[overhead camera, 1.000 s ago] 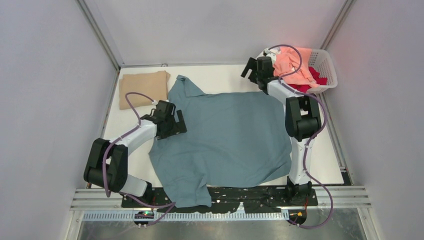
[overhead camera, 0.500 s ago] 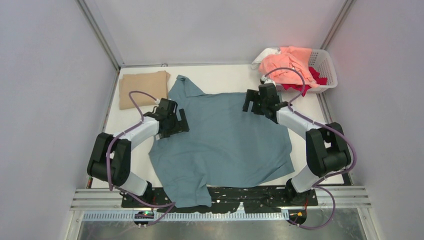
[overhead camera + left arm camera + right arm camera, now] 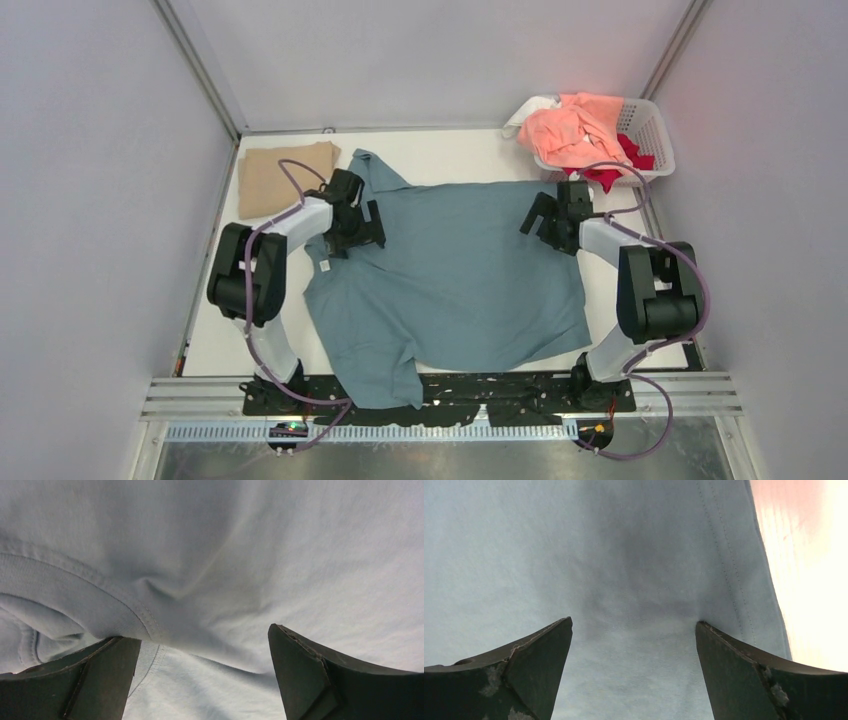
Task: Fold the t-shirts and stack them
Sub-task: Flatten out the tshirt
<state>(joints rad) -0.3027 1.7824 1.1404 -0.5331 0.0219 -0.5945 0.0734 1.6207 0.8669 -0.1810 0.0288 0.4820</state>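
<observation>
1. Right gripper (image 3: 548,215): wide open, holding nothing. 1 s ago it was up beside the basket (image 3: 655,125). It has since swung back and come down over the teal shirt (image 3: 450,280). The stitched hem (image 3: 734,580) now runs under its right finger (image 3: 749,680), with bare table (image 3: 819,580) beyond that finger. Cloth fills the gap between the fingers.

2. Left gripper (image 3: 355,215): also wide open, holding nothing. In the same 1 s it has moved forward, away from its base, to the neck. The ribbed collar (image 3: 75,590) lies ahead of and under its left finger (image 3: 75,680).

3. Meaning for the task: read this as the end of the reach. The 2 grippers now sit over opposite ends of the shirt, which suggests a 2-handed pinch to start fold 1. Neither has closed. You cannot tell from the wrist views whether the fingertips touch the cloth.

4. Progress: 1 tan shirt (image 3: 285,175) lies folded beyond and left of the left gripper. The teal shirt lies spread and unfolded below both grippers. More shirts wait in the basket, beyond the right gripper.

5. Caution: a pinch on flat cloth away from an edge is likely to bunch it.
</observation>
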